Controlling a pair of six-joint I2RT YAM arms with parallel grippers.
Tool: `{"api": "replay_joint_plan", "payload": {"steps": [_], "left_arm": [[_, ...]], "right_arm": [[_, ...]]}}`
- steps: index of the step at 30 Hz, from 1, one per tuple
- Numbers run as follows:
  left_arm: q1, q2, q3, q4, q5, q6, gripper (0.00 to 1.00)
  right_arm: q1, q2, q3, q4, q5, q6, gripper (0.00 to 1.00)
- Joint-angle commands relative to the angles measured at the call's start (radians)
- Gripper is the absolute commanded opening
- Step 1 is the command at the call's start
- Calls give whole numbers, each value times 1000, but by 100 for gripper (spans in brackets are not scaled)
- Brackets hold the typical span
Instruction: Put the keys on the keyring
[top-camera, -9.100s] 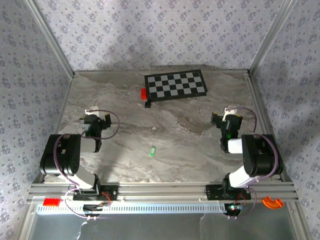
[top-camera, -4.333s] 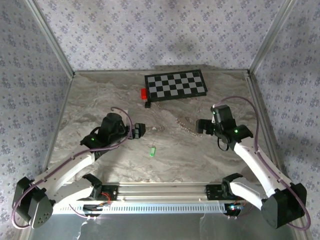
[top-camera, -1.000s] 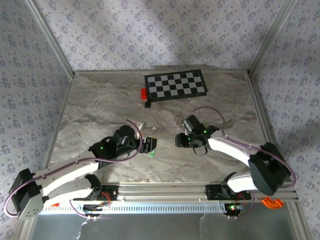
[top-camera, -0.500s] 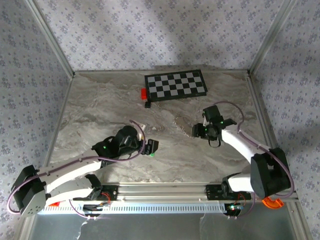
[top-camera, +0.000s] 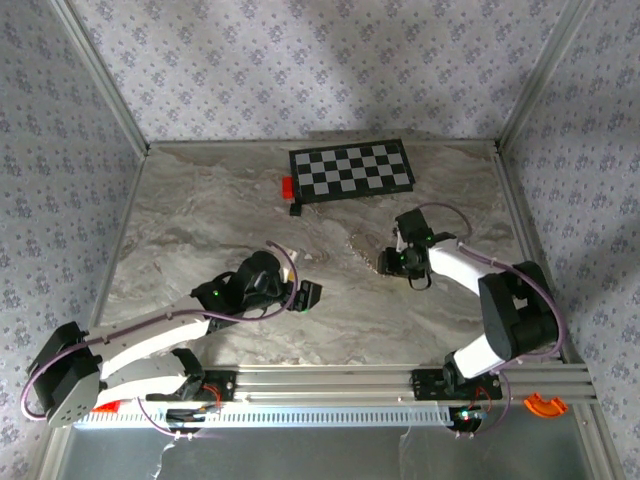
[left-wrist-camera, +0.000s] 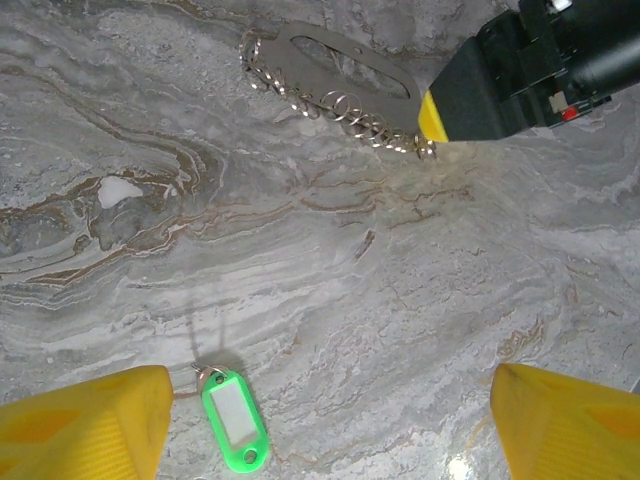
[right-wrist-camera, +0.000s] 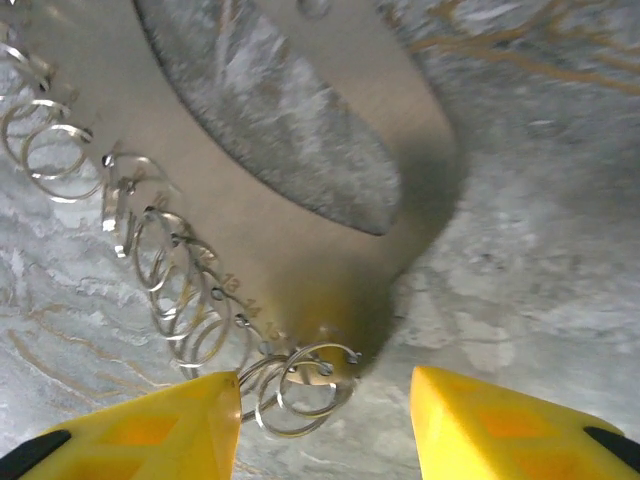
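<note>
The right gripper (right-wrist-camera: 325, 405) is pointing down at the marble (right-wrist-camera: 540, 200), its yellow pads (right-wrist-camera: 150, 425) standing apart. A flat silvery plate (right-wrist-camera: 250, 170) with an oval cutout is lying before them, small wire rings (right-wrist-camera: 190, 290) lining its edge, the endmost sitting between the pads.

One keyring (left-wrist-camera: 236, 420), one checkerboard (top-camera: 352, 170), one red block (top-camera: 287, 186).
</note>
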Motion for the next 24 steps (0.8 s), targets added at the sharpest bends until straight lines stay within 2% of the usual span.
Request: {"api": "replay_joint_plan", "payload": {"steps": [1, 9, 17, 24], "left_arm": [[-6, 1, 8, 37, 11, 14, 82], [-7, 2, 2, 43, 8, 9, 82], [-5, -22, -1, 17, -18, 9, 80], [8, -55, -3, -25, -48, 8, 78]], "right_arm": [[36, 22, 14, 17, 9, 20, 47], [125, 29, -12, 41, 28, 67, 42], [258, 9, -24, 77, -2, 162, 41], [304, -118, -52, 68, -64, 237, 40]]}}
